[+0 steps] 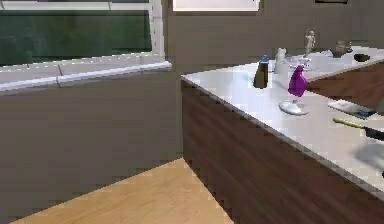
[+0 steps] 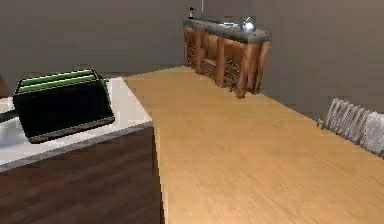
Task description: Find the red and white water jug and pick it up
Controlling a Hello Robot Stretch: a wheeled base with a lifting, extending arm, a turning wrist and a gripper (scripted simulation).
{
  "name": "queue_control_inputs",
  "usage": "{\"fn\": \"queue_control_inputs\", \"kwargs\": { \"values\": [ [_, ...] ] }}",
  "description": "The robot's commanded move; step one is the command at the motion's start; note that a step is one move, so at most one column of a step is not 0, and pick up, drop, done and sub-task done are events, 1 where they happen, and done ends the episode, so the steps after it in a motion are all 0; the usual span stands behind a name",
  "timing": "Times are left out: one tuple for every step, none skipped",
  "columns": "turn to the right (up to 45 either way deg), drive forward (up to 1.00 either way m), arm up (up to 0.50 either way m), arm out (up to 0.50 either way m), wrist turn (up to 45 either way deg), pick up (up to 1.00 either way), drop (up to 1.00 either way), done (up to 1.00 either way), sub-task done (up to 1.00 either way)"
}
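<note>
Forward view close above counter (image 1: 290, 128); side view across floor (image 2: 250, 150)

Vessel (image 1: 297, 84), forward view: a small magenta-purple body, narrower toward the top, above a pale, round white base. It stands upright on the light surface (image 1: 240, 100), toward that surface's far part and at the view's right of centre. A dark bottle (image 1: 261, 73) stands just beside it on the view's left, apart from it. The colour reads as magenta rather than red. Whether this is the jug cannot be told, as finer detail is too small.
</note>
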Motion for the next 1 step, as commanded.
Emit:
{"fn": "queue_control_inputs", "kwargs": {
  "values": [
    [45.0,0.0,0.0,0.0,0.0,0.0,0.0,0.0,0.0]
  ]
}}
